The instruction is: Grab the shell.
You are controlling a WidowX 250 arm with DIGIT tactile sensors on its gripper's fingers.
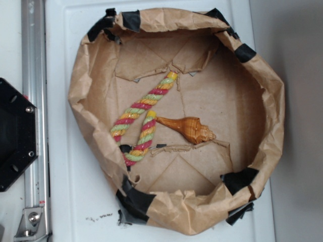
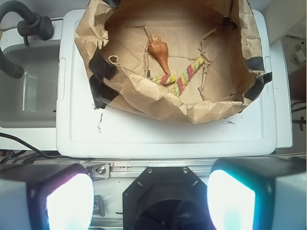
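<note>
We are hovering our claw (image 2: 151, 191) wide apart — holding nothing — well back from the paper basin (image 1: 275, 101), where the shell (image 1: 191, 128) is lying just beside the looped rope (image 1: 141, 121).

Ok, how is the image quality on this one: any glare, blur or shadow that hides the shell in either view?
Exterior view: soft overall but evenly lit; the shell is clear beside the rope. Wrist view: the gripper fingers are blown out in white-cyan glare and blurred in the foreground, while the shell inside the paper bowl is sharp and unshadowed.
</note>
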